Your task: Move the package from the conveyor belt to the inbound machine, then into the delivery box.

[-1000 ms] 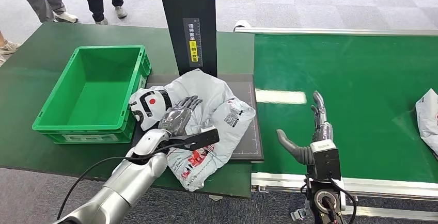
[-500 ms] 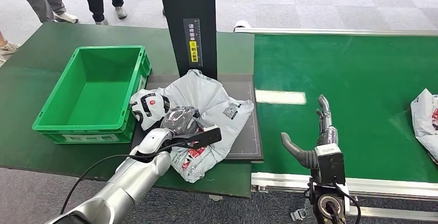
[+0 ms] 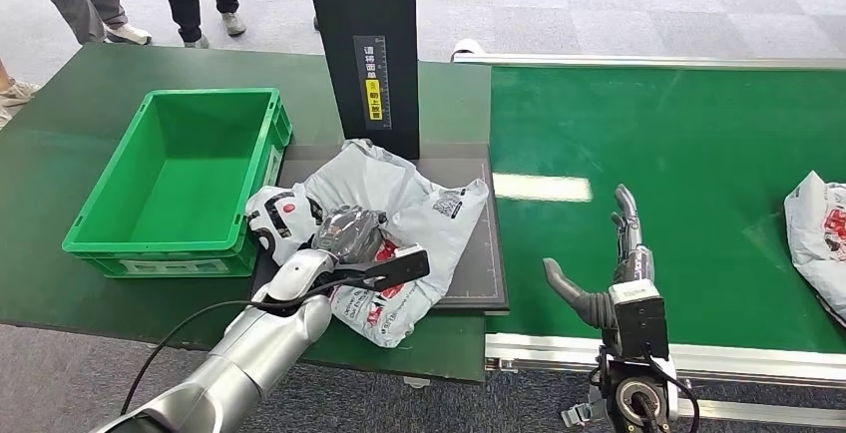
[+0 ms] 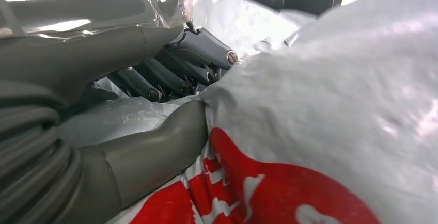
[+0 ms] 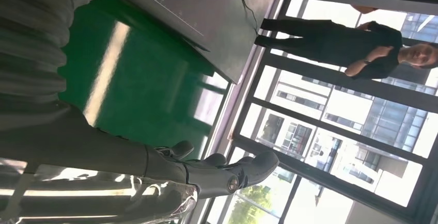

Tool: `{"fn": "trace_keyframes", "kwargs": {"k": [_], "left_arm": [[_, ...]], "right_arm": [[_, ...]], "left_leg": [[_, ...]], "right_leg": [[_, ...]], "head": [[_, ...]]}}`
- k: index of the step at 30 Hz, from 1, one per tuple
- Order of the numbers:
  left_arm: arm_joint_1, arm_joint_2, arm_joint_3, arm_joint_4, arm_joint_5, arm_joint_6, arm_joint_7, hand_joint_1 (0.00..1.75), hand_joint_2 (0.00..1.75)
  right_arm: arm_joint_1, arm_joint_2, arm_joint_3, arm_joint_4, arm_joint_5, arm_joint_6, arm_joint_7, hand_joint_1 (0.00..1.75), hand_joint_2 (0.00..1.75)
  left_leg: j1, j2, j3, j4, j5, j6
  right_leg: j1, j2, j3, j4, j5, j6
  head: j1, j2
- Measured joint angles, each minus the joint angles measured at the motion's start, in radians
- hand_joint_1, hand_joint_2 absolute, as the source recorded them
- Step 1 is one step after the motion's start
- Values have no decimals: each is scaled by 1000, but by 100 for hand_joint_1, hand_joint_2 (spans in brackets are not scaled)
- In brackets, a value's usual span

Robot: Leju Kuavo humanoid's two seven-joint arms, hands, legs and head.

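Left robot hand (image 3: 349,233): fingers curled into the slack film of the package (image 3: 399,209), thumb tucked underneath, as the left wrist view confirms. The package lies on the inbound machine (image 3: 479,253), its near edge overhanging the dark platen toward six o'clock.

Right robot hand (image 3: 609,263): fingers spread, nothing in it, standing over the conveyor belt (image 3: 698,154) at four o'clock of the package.

Step in hand, by my judgement: lifting the package off the platen for transfer to the delivery box (image 3: 180,179), which sits at nine o'clock of the package, just beside the platen.

Recommendations:
- Your hold is on loose film, not on the contents. Raise slowly until the bag's weight hangs from the grip.
- Clear the box's near wall before travelling toward nine o'clock; a trailing corner may snag the rim.
- Keep away from the black scanner column (image 3: 364,49) at twelve o'clock.

Materials: the package is a soft grey-white poly mailer, crinkled and glossy, with red and black print; likely slippery and shapeless under load. The platen is flat, matte and dark. The box is rigid green plastic, ribbed, open-topped. The bench (image 3: 60,114) is matte green. A second package (image 3: 820,233) lies on the belt at three o'clock.
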Motion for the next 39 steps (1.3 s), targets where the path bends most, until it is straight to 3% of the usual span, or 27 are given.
{"fn": "trace_keyframes", "kwargs": {"k": [3, 6, 8, 10, 14, 19, 23, 28, 34, 39], "left_arm": [[30, 0, 19, -46, 67, 115, -99, 175, 175], [70, 6, 37, -154, 128, 378, -262, 175, 175], [89, 14, 40, -226, 107, 500, -298, 175, 175], [114, 20, 49, -293, 76, 554, -328, 175, 175], [179, 1, 120, -424, 34, 565, -472, 175, 175], [224, -50, 254, -521, 165, 565, -657, 175, 175], [238, -64, 331, -574, 265, 565, -678, 175, 175], [228, -70, 430, -590, 278, 565, -679, 175, 175], [138, -75, 583, -533, 252, 564, -675, 175, 175], [107, -75, 631, -502, 251, 564, -675, 175, 175]], "right_arm": [[0, -2, -3, 0, -11, 2, -2, 0, 175], [0, -9, -6, 0, -41, -5, -14, 0, 175], [0, -13, -6, 0, -54, -11, -23, 0, 175], [0, -16, -6, 1, -62, -17, -31, 0, 175], [-1, -20, -5, 6, -75, -31, -42, 0, 175], [-1, -25, 3, 15, -91, -46, -49, 0, 175], [-6, -31, 13, 25, -105, -55, -54, 0, 175], [-8, -36, 27, 32, -109, -61, -54, 0, 175], [-6, -35, 38, 34, -106, -67, -54, 0, 175], [-6, -35, 42, 34, -104, -68, -54, 0, 175]], "left_leg": [[0, 0, -1, 0, 0, 0], [0, 0, -2, 0, 0, 0], [0, 0, -2, 0, 0, 0], [0, 0, -2, 0, 0, 0], [0, 0, -2, 0, 0, 0], [0, 0, -2, 0, 0, 0], [0, 0, -2, 0, 0, 0], [0, 0, -2, 0, 0, 0], [0, 0, -2, 0, 0, 0], [0, 0, -2, 0, 0, 0]], "right_leg": [[0, 0, -1, 0, 0, 0], [0, 0, -1, 0, 0, 0], [0, 0, -1, 0, 0, 0], [0, 0, -2, 0, 0, 0], [0, 0, -2, 0, 0, 0], [0, 0, -2, 0, 0, 0], [0, 0, -2, 0, 0, 0], [0, 0, -2, 0, 0, 0], [0, 0, -2, 0, 0, 0], [0, 0, -2, 0, 0, 0]], "head": [[0, 0], [0, 0], [0, 0], [0, 0], [0, 0], [0, 0], [0, 0], [0, 0], [0, 0], [0, 0]]}}
